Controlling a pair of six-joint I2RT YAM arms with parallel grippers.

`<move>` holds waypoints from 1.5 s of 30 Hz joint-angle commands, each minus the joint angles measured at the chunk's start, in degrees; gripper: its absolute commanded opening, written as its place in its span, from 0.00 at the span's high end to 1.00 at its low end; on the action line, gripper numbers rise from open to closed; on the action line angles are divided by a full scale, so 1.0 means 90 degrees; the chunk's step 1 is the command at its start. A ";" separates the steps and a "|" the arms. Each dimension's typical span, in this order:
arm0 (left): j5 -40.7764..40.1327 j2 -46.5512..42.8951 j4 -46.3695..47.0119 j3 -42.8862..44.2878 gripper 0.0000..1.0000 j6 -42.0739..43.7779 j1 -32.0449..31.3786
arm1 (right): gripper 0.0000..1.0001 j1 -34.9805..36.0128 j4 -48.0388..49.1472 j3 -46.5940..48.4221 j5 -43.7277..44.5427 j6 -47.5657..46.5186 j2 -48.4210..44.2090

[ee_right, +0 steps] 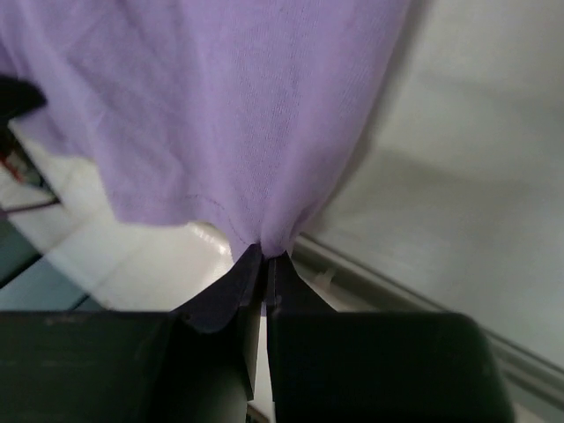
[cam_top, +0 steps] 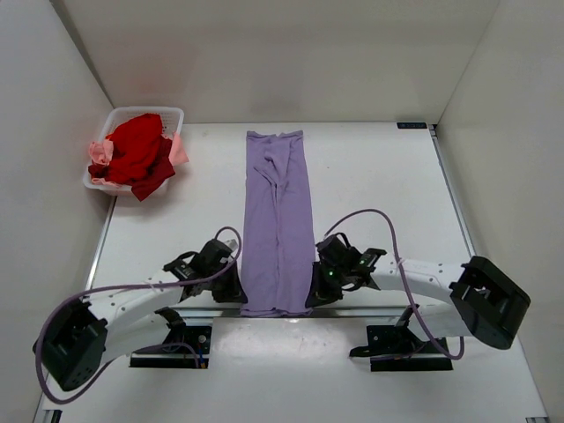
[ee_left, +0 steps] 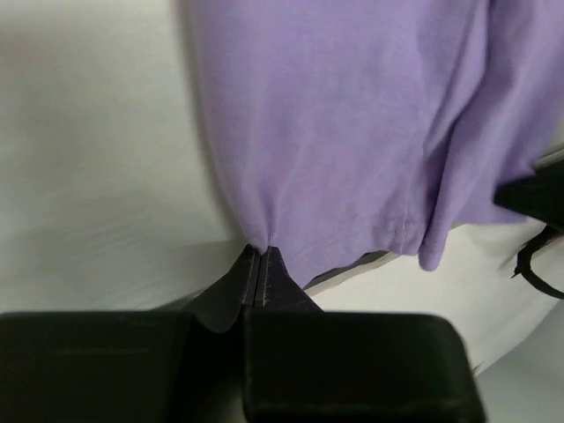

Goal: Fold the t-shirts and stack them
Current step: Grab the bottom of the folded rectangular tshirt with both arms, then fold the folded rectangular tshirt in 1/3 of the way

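Observation:
The lavender t-shirt [cam_top: 278,225] lies folded into a long narrow strip down the middle of the table, collar end far, hem at the near edge. My left gripper [cam_top: 236,289] is shut on the hem's left corner; the wrist view shows the jaws [ee_left: 262,250] pinching the lavender cloth [ee_left: 352,115]. My right gripper [cam_top: 314,294] is shut on the hem's right corner, jaws [ee_right: 267,256] pinching the cloth [ee_right: 220,97]. The red t-shirt [cam_top: 134,150] and the pale pink t-shirt [cam_top: 102,157] lie bunched in the basket at the far left.
A white plastic basket [cam_top: 172,115] stands at the table's far left corner. The table's near edge [cam_top: 370,310] runs just under both grippers. White walls enclose the table on three sides.

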 commanded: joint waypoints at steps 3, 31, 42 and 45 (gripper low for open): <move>0.0089 -0.0472 -0.0462 -0.0175 1.00 -0.0042 0.0447 | 1.00 -0.0202 -0.0228 -0.0264 -0.0625 0.0044 -0.0501; 0.0646 0.6647 -0.0874 0.8388 0.84 0.1561 0.3299 | 1.00 -0.3846 -0.3588 0.9196 -0.1418 -0.3580 0.5991; 0.1164 0.6659 0.0230 0.8364 0.57 0.0486 0.3837 | 0.65 -0.4363 -0.1324 0.8049 -0.1037 -0.2448 0.4969; 0.1057 0.6064 0.0319 0.7398 0.57 0.0661 0.3798 | 0.62 -0.4373 -0.1254 0.7385 -0.0860 -0.2554 0.4520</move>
